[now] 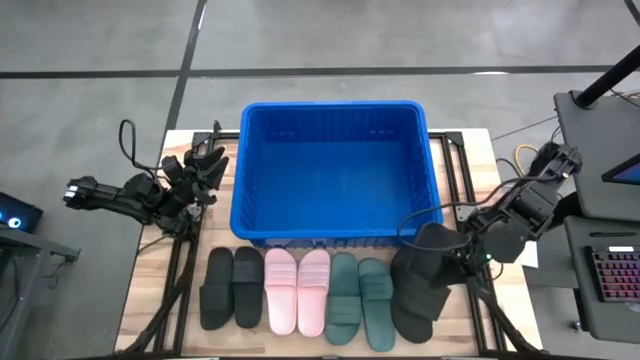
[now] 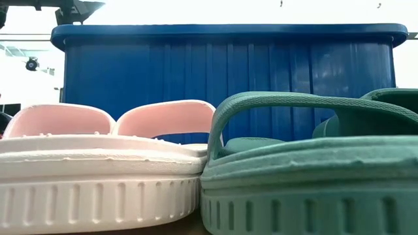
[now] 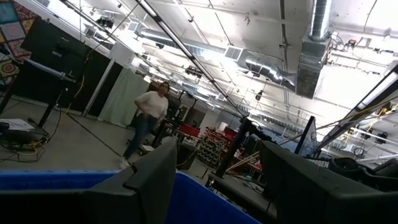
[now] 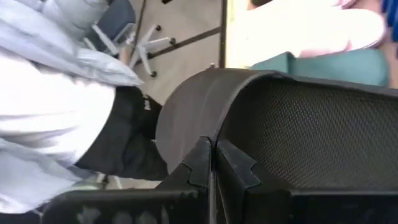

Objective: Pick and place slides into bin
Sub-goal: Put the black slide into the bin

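The blue bin (image 1: 335, 170) stands at the table's far middle. Along the near edge lie a black pair (image 1: 232, 288), a pink pair (image 1: 297, 290), a green pair (image 1: 360, 302) and, at the right, another black pair (image 1: 418, 295). The pink (image 2: 98, 163) and green (image 2: 307, 176) slides fill the low view. My right gripper (image 1: 452, 252) is shut on one black slide (image 4: 298, 130) of the right pair. My left gripper (image 1: 208, 162) is open and empty beside the bin's left wall; its wrist view (image 3: 217, 155) looks up over the bin's rim. My right gripper pinches an edge of the black slide (image 4: 214, 134) between its two fingers, where a smooth face meets a dotted face. The fingers slant down from the table's right side. The slide's far end (image 1: 432, 245) sits over the other black slide; whether it is clear of it I cannot tell.
A person in a pale jacket (image 4: 56, 93) and an office chair (image 4: 140, 43) are beyond the table's near edge. Another person (image 3: 146, 118) walks in the room behind. A keyboard (image 1: 612, 275) and a desk stand at the right.
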Action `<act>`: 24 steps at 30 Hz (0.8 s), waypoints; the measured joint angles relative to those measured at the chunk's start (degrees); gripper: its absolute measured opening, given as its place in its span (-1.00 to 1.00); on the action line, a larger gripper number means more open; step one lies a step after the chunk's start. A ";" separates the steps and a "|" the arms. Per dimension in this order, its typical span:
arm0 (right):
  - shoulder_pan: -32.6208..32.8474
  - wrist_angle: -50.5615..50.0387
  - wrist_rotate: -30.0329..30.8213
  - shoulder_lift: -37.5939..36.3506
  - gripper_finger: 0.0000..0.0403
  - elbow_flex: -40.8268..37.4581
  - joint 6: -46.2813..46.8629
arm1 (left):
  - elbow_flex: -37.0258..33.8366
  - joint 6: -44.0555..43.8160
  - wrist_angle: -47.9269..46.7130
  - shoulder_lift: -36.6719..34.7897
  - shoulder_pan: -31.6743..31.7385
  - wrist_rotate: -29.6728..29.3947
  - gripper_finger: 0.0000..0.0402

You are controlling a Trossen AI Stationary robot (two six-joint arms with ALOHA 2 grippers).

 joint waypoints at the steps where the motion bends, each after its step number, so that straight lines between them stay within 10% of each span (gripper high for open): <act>1: -0.60 0.02 -0.05 0.41 -0.96 0.54 -0.95 | 0.00 0.00 0.02 -0.01 -0.02 0.00 0.08; 24: -21.37 -11.99 -1.99 2.59 -0.96 14.52 -18.66 | 0.00 -0.11 0.00 0.03 -0.02 0.00 0.08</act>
